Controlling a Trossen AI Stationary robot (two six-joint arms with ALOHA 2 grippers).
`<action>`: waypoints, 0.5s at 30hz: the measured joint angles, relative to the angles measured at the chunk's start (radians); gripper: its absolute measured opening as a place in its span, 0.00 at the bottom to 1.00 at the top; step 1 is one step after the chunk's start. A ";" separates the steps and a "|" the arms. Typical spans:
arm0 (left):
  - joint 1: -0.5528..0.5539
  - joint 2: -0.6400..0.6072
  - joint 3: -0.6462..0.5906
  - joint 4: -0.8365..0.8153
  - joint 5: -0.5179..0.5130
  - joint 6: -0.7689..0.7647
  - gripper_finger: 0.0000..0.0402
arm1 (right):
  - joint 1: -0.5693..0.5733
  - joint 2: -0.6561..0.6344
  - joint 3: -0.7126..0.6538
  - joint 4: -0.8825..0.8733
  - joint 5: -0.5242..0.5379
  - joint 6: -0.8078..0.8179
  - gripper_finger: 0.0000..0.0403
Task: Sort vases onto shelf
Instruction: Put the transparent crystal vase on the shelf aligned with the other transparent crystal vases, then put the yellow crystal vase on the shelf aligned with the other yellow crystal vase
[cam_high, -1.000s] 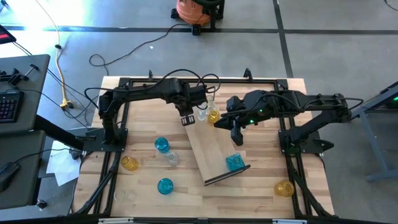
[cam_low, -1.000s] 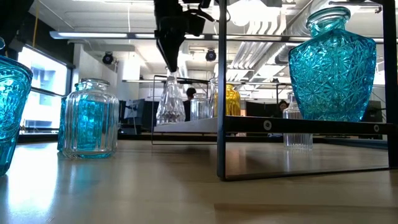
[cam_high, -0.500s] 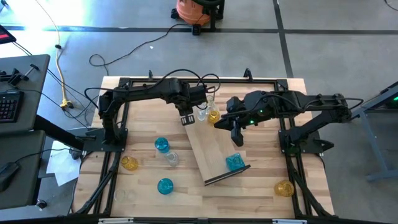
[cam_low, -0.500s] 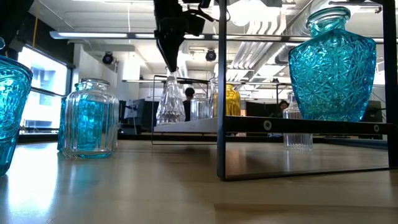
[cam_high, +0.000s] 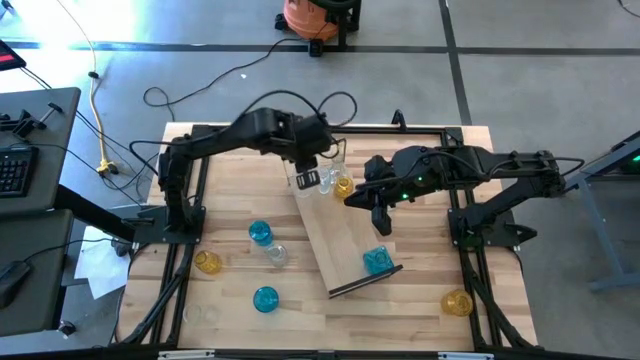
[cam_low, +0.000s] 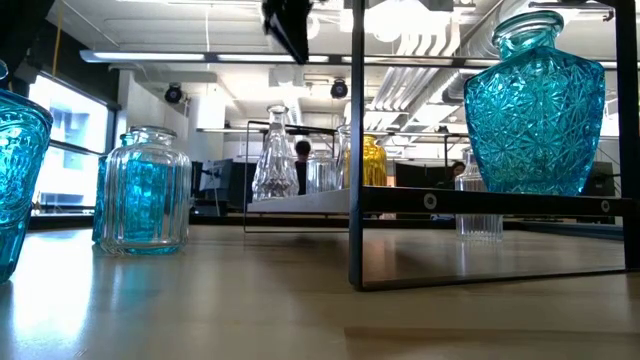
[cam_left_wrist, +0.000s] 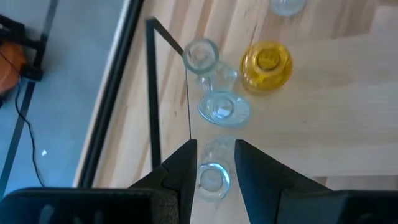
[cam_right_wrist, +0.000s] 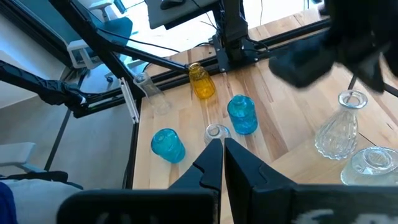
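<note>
- Left gripper (cam_high: 304, 180) hangs above the far end of the shelf (cam_high: 345, 245), fingers a narrow gap apart with nothing between them. In the low view it sits clear above the neck of the tall clear vase (cam_low: 275, 155), not touching.
- That vase stands upright on the shelf's far end, beside another clear vase (cam_high: 325, 182) and a yellow vase (cam_high: 343, 186). A blue cut-glass vase (cam_high: 377, 261) stands at the near end.
- Right gripper (cam_high: 378, 218) hovers over the middle of the shelf, fingers pressed together, holding nothing.
- The shelf's long axis runs diagonally, from far-left to near-right in the high view.
- Still on the table (cam_high: 230, 190): a blue ribbed vase (cam_high: 260, 233) and a small clear vase (cam_high: 277, 255), just left of the shelf, towards the near side from the left gripper. More vases lie nearer the front edge.
- Judgement: the left arm is nearer these two, and the blue ribbed vase is the likely next pick.
- Both stand upright, long axis vertical, mouths up, which suggests a top-down approach over the neck.
</note>
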 joint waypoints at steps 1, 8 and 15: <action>-0.002 0.000 0.030 -0.023 0.000 -0.001 0.25 | 0.000 0.000 0.000 -0.001 0.001 0.000 0.00; -0.006 -0.050 0.204 -0.145 -0.013 -0.058 0.25 | -0.003 0.000 0.000 -0.098 0.120 -0.004 0.00; -0.005 -0.216 0.161 -0.017 -0.072 -0.152 0.25 | -0.062 0.000 0.000 -0.324 0.223 -0.091 0.00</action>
